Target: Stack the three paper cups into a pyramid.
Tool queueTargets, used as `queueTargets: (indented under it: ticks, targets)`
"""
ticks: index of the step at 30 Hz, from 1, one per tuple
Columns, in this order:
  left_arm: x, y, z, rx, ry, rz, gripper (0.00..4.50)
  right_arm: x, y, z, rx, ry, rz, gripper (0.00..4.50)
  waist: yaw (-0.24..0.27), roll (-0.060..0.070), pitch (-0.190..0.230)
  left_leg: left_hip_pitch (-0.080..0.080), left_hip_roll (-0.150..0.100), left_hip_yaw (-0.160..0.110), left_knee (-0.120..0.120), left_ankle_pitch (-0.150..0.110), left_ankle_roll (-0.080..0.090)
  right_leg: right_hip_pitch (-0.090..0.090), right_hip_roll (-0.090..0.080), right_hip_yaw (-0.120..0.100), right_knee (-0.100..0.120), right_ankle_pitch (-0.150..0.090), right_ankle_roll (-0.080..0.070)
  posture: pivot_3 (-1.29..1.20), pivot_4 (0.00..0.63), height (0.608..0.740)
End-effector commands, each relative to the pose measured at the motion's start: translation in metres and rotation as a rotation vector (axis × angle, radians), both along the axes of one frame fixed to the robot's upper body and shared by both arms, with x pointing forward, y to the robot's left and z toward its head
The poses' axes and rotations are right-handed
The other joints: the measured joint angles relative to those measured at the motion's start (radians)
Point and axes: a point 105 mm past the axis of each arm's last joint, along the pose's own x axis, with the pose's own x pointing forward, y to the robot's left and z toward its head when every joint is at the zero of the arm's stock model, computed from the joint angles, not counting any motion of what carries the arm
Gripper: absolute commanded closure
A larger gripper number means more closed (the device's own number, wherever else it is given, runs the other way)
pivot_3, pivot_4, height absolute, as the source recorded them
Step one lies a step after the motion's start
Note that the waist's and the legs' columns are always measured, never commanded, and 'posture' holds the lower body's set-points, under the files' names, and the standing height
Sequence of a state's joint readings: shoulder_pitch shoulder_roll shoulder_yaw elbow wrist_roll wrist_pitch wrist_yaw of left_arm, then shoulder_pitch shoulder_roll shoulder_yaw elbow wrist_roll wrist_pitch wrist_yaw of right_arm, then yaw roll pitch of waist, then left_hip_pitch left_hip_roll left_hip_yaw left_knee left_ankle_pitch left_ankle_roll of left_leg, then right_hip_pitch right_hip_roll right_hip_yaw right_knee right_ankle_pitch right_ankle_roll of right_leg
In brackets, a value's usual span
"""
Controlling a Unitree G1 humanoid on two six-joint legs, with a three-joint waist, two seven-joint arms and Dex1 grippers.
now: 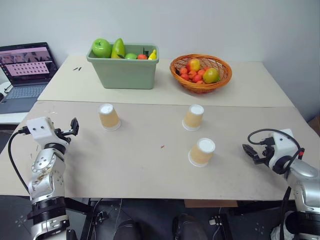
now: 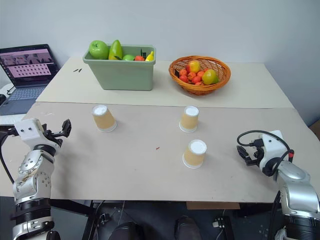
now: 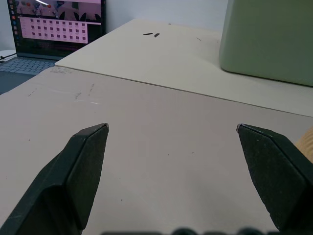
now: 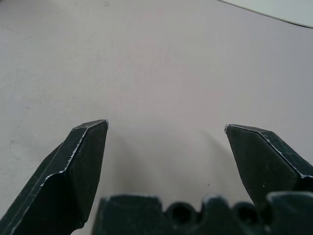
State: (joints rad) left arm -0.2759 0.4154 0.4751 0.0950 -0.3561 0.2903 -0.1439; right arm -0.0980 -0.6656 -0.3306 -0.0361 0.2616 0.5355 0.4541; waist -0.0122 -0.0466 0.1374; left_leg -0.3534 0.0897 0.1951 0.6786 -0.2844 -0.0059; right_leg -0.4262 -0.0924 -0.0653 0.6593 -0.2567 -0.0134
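Cups stood upside down and unstacked on the near worktop [image 1: 140,165], white bases up, with nothing built yet. At the far left a laptop [image 1: 25,75] sat open off the worktop's edge. The left pincer [image 1: 74,126] hovered over the worktop's left side with its two fingers spread wide and nothing between them. The left cup [image 1: 108,116] stood just to its right, near but apart. Behind that, on the rear worktop, a green bin [image 1: 125,70] held an apple, a pear and other fruit. Further right stood the middle cup [image 1: 193,117], and the near cup [image 1: 202,151] sat a little in front of it and slightly to the right, the two close but not touching. A wicker basket [image 1: 201,72] of fruit lay behind them. At the far right the right pincer [image 1: 250,152] hung released and empty over bare worktop, level with the near cup and well apart from it.

The main risk seemed to lie in the cups' lightness: a finger arriving off-centre would likely tip or skate one away. Squeezing too hard could crush the paper wall. The left cup also stood well apart from the pair, so a base set with too wide a gap might let the top cup fall through.
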Motion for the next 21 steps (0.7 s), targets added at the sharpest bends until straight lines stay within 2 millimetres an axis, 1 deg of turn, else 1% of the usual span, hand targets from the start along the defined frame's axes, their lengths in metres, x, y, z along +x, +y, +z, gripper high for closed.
queueTargets:
  ticks: [1, 3, 5, 7, 10, 12, 14, 16, 17, 18, 21]
  targets:
    - [0.001, -0.004, 0.015, 0.006, -0.045, -0.066, 0.00, 0.000, 0.003, 0.016, 0.011, -0.055, 0.014, 0.03, 0.000, 0.000, 0.000, 0.000, 0.000, 0.000, 0.000, 0.000, 0.000, 0.000, 0.000, 0.000, 0.000, 0.000, 0.000, 0.00, 0.150, 0.727]
    - [0.000, -0.029, 0.020, -0.079, -0.067, -0.259, 0.00, 0.002, 0.008, 0.016, 0.022, -0.053, 0.032, 0.03, 0.000, 0.000, 0.000, 0.000, 0.000, -0.001, 0.000, 0.000, 0.000, 0.000, 0.000, -0.001, -0.001, 0.000, 0.000, 0.00, 0.150, 0.727]
    - [-0.012, -0.051, 0.033, -0.105, -0.083, -0.458, 0.00, 0.001, 0.012, 0.017, 0.027, -0.039, 0.070, 0.03, -0.001, 0.000, 0.000, 0.000, 0.000, -0.001, 0.000, 0.000, 0.000, 0.001, 0.000, -0.001, -0.001, 0.000, 0.000, 0.00, 0.150, 0.727]
    - [-0.037, -0.075, 0.043, -0.074, -0.047, -0.697, 0.00, 0.000, 0.018, 0.021, 0.034, -0.027, 0.122, 0.03, -0.008, 0.000, 0.001, -0.001, 0.000, -0.001, 0.000, 0.000, 0.000, 0.000, 0.000, -0.001, -0.001, 0.000, 0.001, 0.00, 0.150, 0.727]
    - [-0.065, -0.094, 0.046, -0.025, 0.038, -0.898, 0.00, -0.001, 0.018, 0.025, 0.017, -0.015, 0.155, 0.03, -0.008, 0.002, 0.002, 0.000, 0.001, -0.004, -0.001, 0.000, 0.000, -0.001, 0.000, 0.000, 0.000, -0.001, 0.001, 0.00, 0.150, 0.727]
    - [-0.084, -0.107, 0.039, 0.059, 0.147, -1.032, 0.00, 0.000, 0.020, 0.032, 0.010, -0.015, 0.194, 0.03, -0.005, 0.004, 0.002, 0.000, 0.000, -0.004, 0.000, 0.000, 0.001, 0.000, 0.000, 0.000, 0.000, -0.001, 0.001, 0.00, 0.150, 0.727]
    - [-0.093, -0.115, 0.034, 0.115, 0.209, -1.107, 0.00, 0.000, 0.023, 0.036, 0.007, -0.005, 0.234, 0.03, -0.003, 0.006, 0.003, 0.001, -0.001, -0.005, 0.000, -0.001, 0.001, 0.000, -0.001, 0.000, 0.001, -0.001, 0.001, 0.00, 0.150, 0.727]
    - [-0.101, -0.130, 0.025, 0.223, 0.274, -1.219, 0.00, -0.002, 0.033, 0.044, -0.015, 0.022, 0.349, 0.03, 0.002, 0.008, 0.004, 0.001, -0.002, -0.006, -0.001, -0.001, 0.002, 0.001, -0.002, 0.000, 0.001, -0.001, 0.002, 0.00, 0.150, 0.727]
    - [-0.104, -0.136, 0.023, 0.248, 0.290, -1.266, 0.00, -0.003, 0.036, 0.046, -0.030, 0.039, 0.400, 0.03, 0.003, 0.009, 0.005, 0.001, -0.002, -0.006, -0.001, -0.001, 0.002, 0.001, -0.002, -0.001, 0.001, -0.001, 0.002, 0.00, 0.150, 0.727]
    - [-0.105, -0.142, 0.021, 0.252, 0.294, -1.313, 0.00, -0.007, 0.045, 0.050, -0.029, 0.071, 0.501, 0.03, 0.003, 0.010, 0.005, 0.000, -0.003, -0.007, -0.001, -0.002, 0.002, 0.001, -0.003, -0.001, 0.001, -0.001, 0.002, 0.00, 0.150, 0.727]
    - [-0.102, -0.151, 0.018, 0.248, 0.292, -1.377, 0.00, -0.018, 0.064, 0.054, -0.004, 0.153, 0.708, 0.03, 0.004, 0.011, 0.005, 0.000, -0.003, -0.008, -0.001, -0.002, 0.004, 0.001, -0.002, -0.001, 0.000, -0.001, 0.002, 0.00, 0.150, 0.727]
